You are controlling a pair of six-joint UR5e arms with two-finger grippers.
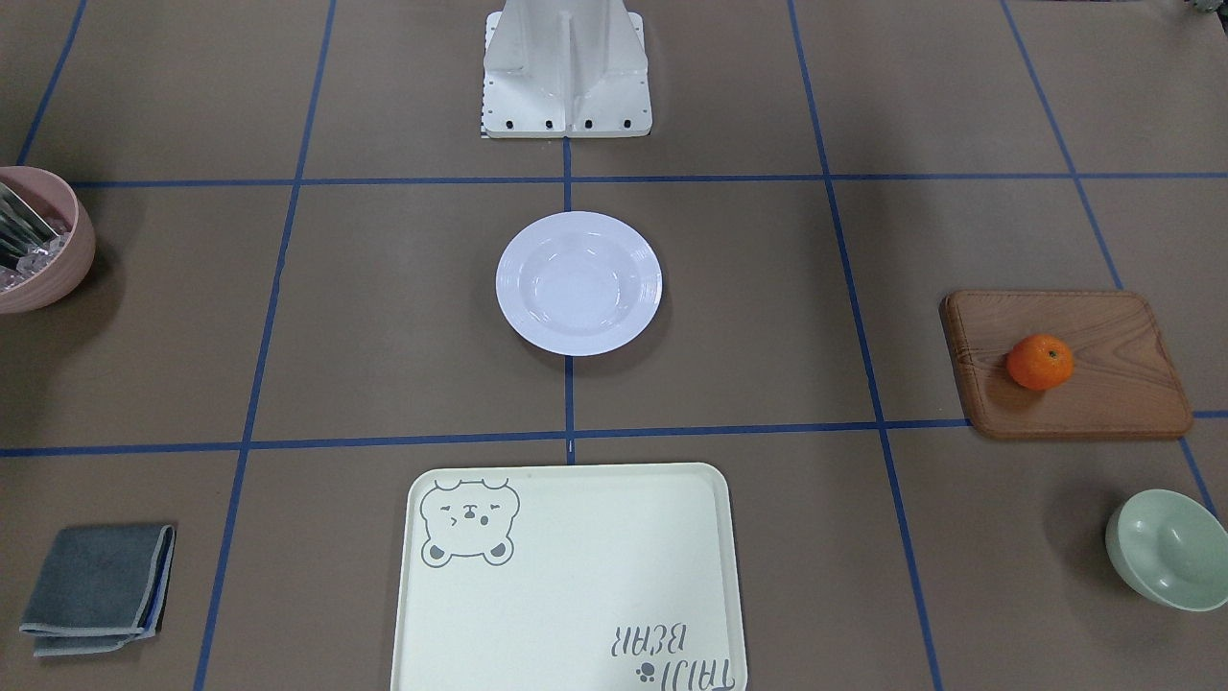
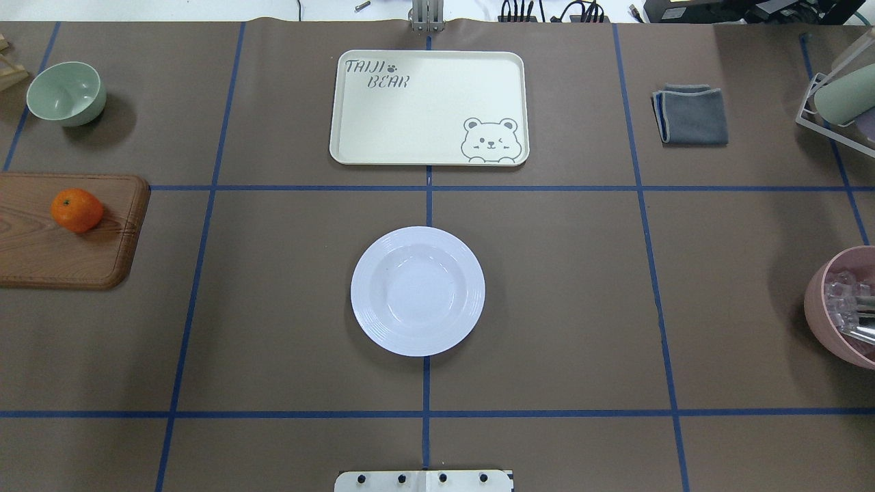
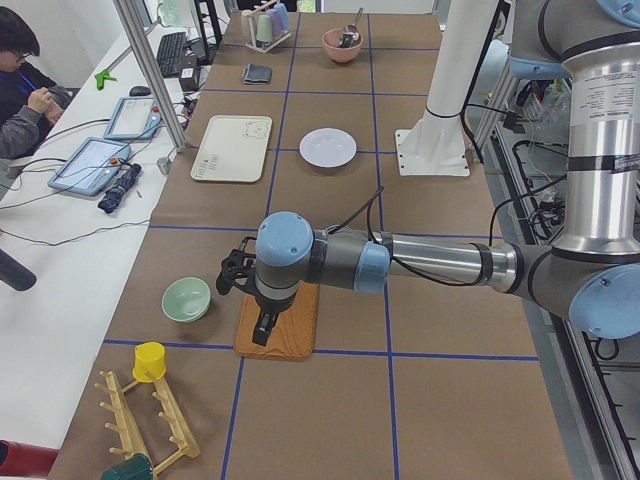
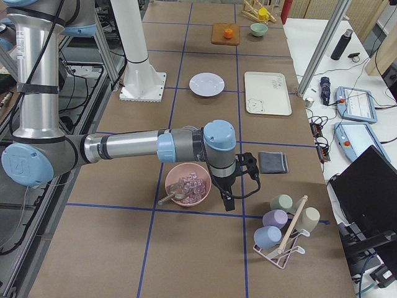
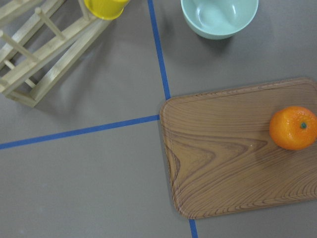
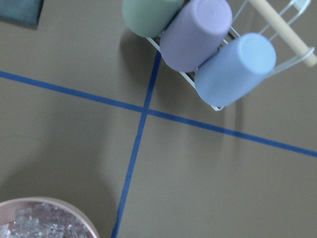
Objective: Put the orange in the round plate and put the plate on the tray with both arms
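- Orange [image 1: 1040, 362]: sits on the wooden board [image 1: 1103, 384] at my left end of the table, well apart from the plate. Nothing touches it.
- Plate [image 1: 578, 284]: empty, mid-table, between the robot base [image 1: 566, 77] and the tray.
- Tray [image 1: 576, 576]: bare, on the far side of the plate from the base.
- Left claw [image 3: 262, 335]: hangs pointing down over the board. Only the side camera shows it; its jaws stand wide apart. Its wrist camera has the orange at the right edge of the picture, not centred.
- Right claw [image 4: 226, 203]: hangs at the other end of the table, just beside the pink bowl [image 4: 186, 184]. Its jaws are wide open too.
- Step in hand, as I judge it: the first one, picking up the orange. No part of the task is done yet.
- Next move calls for bringing the left claw over until the orange sits under it. The jaws must be wider than the fruit, then come down and close gently.
- Risk: a round fruit on a smooth board may roll if one finger touches first.
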